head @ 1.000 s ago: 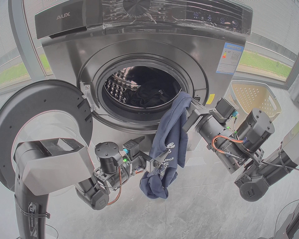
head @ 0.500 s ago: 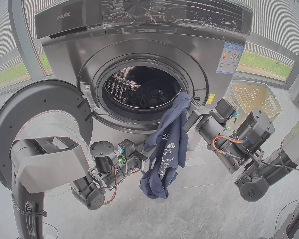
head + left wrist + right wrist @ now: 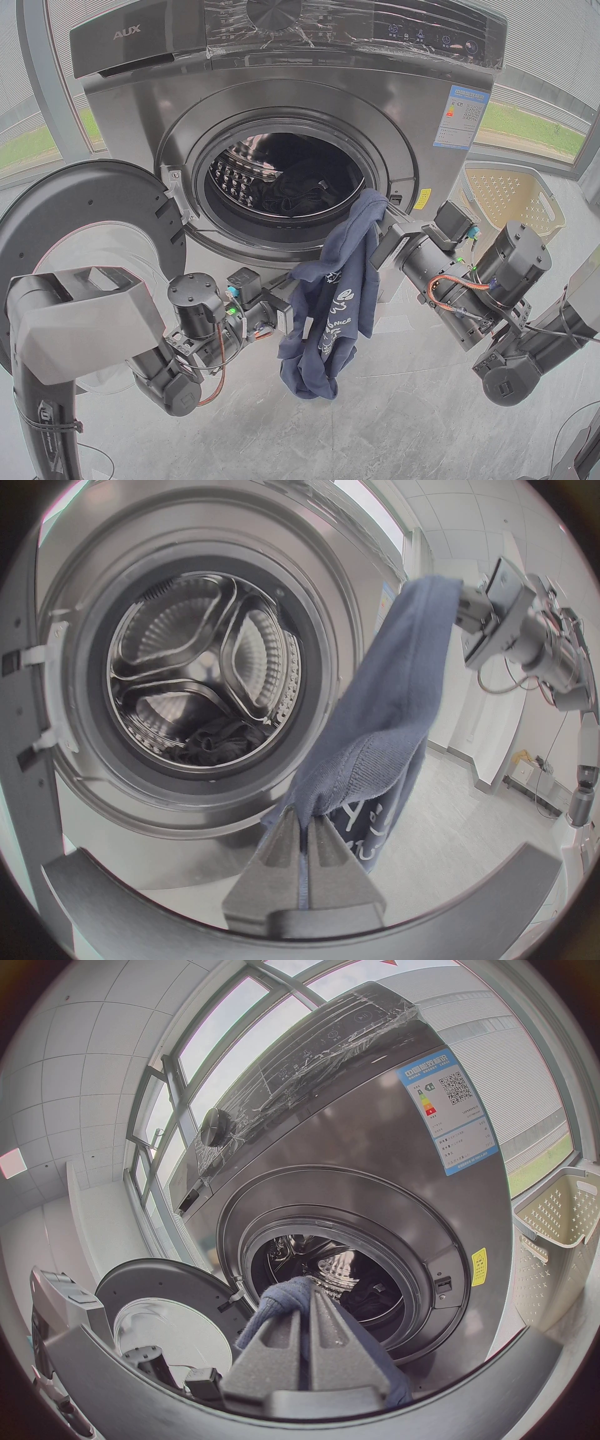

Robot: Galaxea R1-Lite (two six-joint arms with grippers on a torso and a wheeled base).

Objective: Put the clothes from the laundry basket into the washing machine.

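The left claw [image 3: 304, 822] and right claw [image 3: 305, 1300] both pinch the blue shirt [image 3: 340, 275] with white writing. It hangs before the washing machine [image 3: 300, 94], near dark clothes [image 3: 300, 187] inside. The open door [image 3: 81, 206] is left, the laundry basket [image 3: 509, 194] right, by a blue label [image 3: 461, 117].

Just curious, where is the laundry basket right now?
In the head view, the beige laundry basket sits just right of the washing machine, on the robot's right side.

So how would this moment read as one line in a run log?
left gripper: shut on sweatshirt | right gripper: shut on sweatshirt | washer: door open, dark clothes inside | basket: beside washer
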